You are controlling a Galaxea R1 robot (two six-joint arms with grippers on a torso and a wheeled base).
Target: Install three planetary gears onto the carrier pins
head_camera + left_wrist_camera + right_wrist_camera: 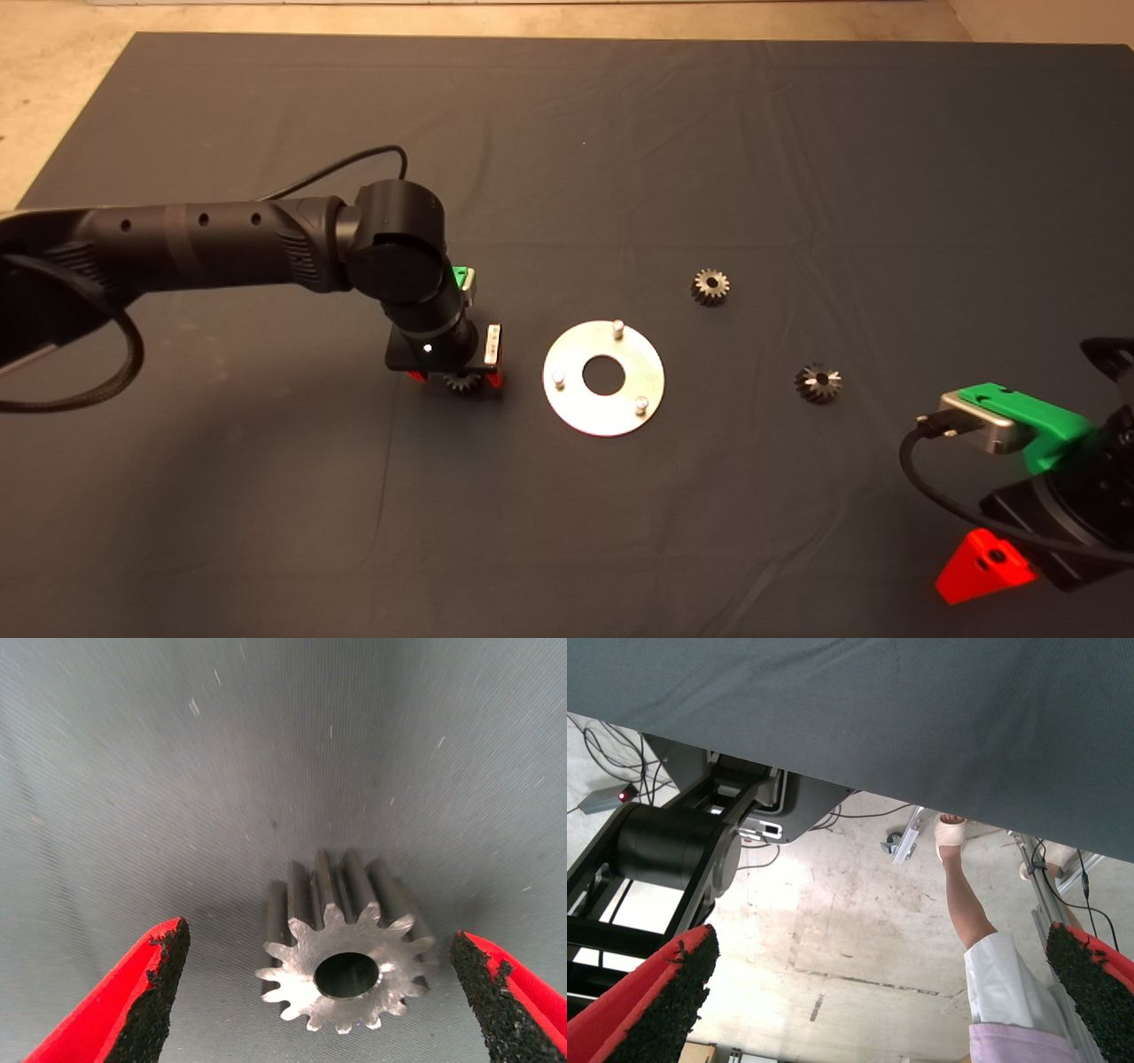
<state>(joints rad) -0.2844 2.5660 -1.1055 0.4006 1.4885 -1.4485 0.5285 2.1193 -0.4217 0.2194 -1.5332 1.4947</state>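
Observation:
The shiny round carrier disc (576,403) lies mid-mat with three upright pins (618,328) around its centre hole. My left gripper (459,381) is down on the mat just left of the disc, open, with its two red fingers on either side of a metal gear (345,948) that lies on the mat. The pads (159,992) do not touch the gear. This gear also shows in the head view (462,382) under the wrist. Two more gears lie right of the disc, one farther back (710,286) and one nearer (818,382). My right gripper (983,567) waits open at the lower right edge.
The dark mat (567,133) covers the table, with bare floor beyond its far edge. The right wrist view looks past the mat's edge at the floor, a black robot base (673,850) and a person's leg (974,921).

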